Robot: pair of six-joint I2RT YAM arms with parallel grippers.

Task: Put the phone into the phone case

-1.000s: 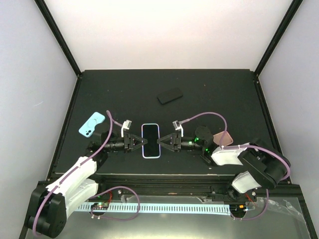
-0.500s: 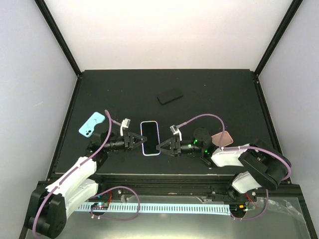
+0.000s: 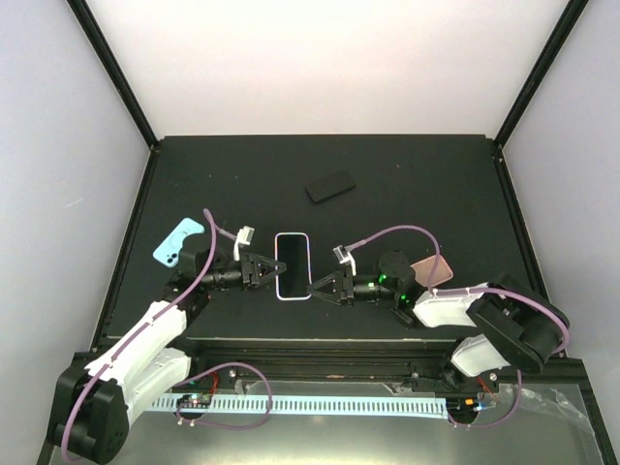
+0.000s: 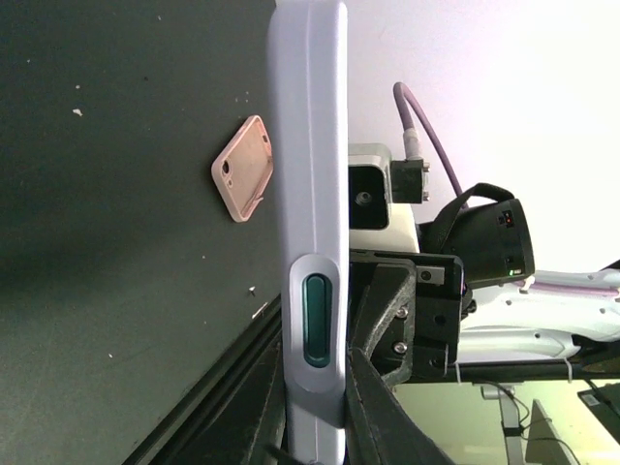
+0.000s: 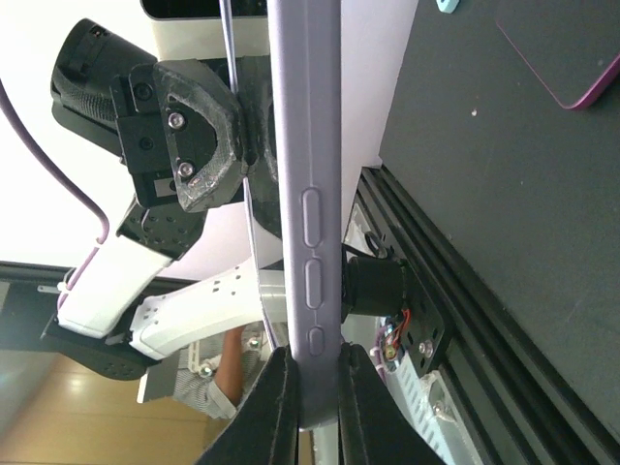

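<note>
The phone (image 3: 293, 266) has a dark screen and a lavender case round its rim. It lies flat, screen up, low over the black table (image 3: 387, 213), held between both grippers. My left gripper (image 3: 268, 273) is shut on its left edge. In the left wrist view (image 4: 315, 387) the jaws pinch the lavender edge (image 4: 310, 194) just below a green side button. My right gripper (image 3: 321, 284) is shut on its lower right edge. In the right wrist view (image 5: 312, 378) the jaws clamp the edge (image 5: 305, 145) below the moulded side buttons.
A light blue case (image 3: 177, 241) lies at the left, behind the left arm. A pink case (image 3: 433, 269) lies by the right arm and shows in the left wrist view (image 4: 242, 167). A black phone-shaped slab (image 3: 330, 185) lies further back, near the middle.
The phone has shifted slightly away from the arm bases. My right gripper has slid from the phone's right edge down towards its lower right corner. The left gripper keeps its hold.
</note>
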